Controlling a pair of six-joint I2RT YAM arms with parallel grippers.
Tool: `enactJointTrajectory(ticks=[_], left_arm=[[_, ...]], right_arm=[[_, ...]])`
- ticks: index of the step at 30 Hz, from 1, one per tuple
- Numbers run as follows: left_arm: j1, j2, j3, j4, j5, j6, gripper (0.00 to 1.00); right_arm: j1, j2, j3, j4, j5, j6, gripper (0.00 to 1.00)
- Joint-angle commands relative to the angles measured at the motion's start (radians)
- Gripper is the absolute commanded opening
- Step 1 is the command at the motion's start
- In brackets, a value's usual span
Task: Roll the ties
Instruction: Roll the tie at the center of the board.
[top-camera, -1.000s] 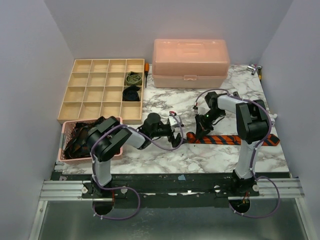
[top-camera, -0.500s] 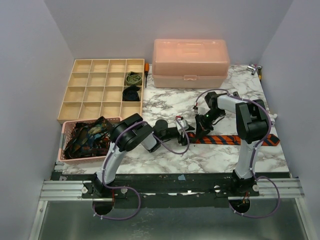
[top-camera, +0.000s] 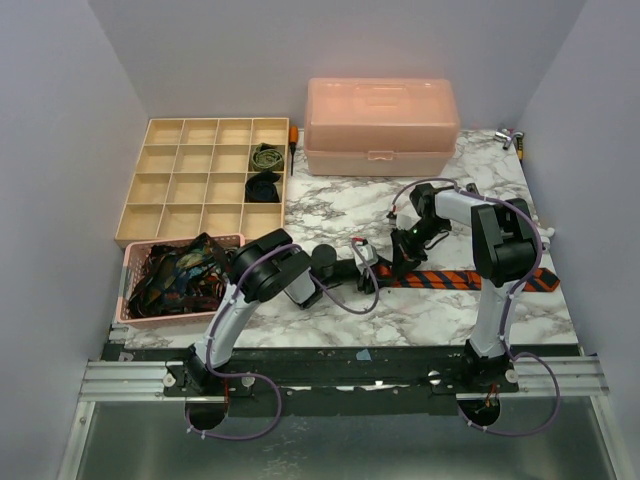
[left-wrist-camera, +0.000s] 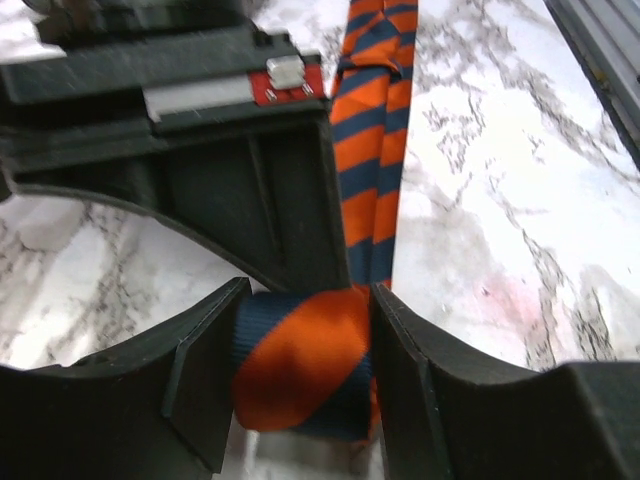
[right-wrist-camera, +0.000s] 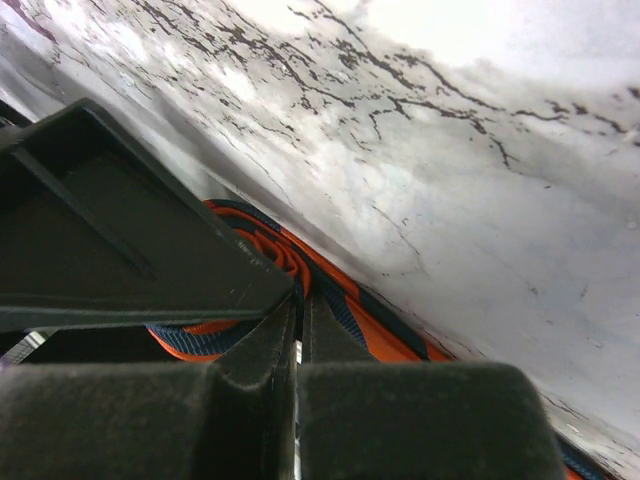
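Marble tabletop (top-camera: 340, 205) lay under me. My left claw (left-wrist-camera: 303, 378) stood about half open, both fingers pressed on the rolled end of the striped tie (top-camera: 470, 279). My right claw (right-wrist-camera: 297, 335) was closed tight, its tips against that roll. From there the unrolled length ran flat toward the tabletop's right edge, near the front

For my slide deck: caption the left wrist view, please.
Left fingers grip the rolled end of the orange-and-navy tie on the marble table.
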Motion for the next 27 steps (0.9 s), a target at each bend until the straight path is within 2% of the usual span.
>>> enactJointTrajectory(ticks=[1,4,11,16,20,23,27], left_arm=[[-0.019,0.015,-0.045,-0.048,0.016,0.059,0.52],[-0.019,0.023,-0.032,-0.066,0.024,0.072,0.5],[-0.02,0.018,-0.029,-0.083,0.015,0.072,0.4],[-0.021,0.022,-0.011,-0.073,0.013,0.05,0.48],[-0.022,0.039,0.009,-0.081,0.018,0.045,0.44],[-0.022,0.031,0.005,-0.112,0.032,0.056,0.36],[-0.03,-0.036,0.003,-0.321,0.001,0.159,0.12]], right_arm=[[0.026,0.115,-0.06,0.154,0.265,-0.055,0.0],[0.026,0.115,-0.054,0.148,0.261,-0.057,0.0],[0.028,0.104,-0.059,0.145,0.243,-0.058,0.0],[0.038,0.1,-0.076,0.161,0.236,-0.05,0.0],[0.038,0.1,-0.078,0.163,0.237,-0.049,0.0],[0.038,0.1,-0.077,0.16,0.236,-0.051,0.0],[0.039,0.094,-0.061,0.146,0.22,-0.051,0.0]])
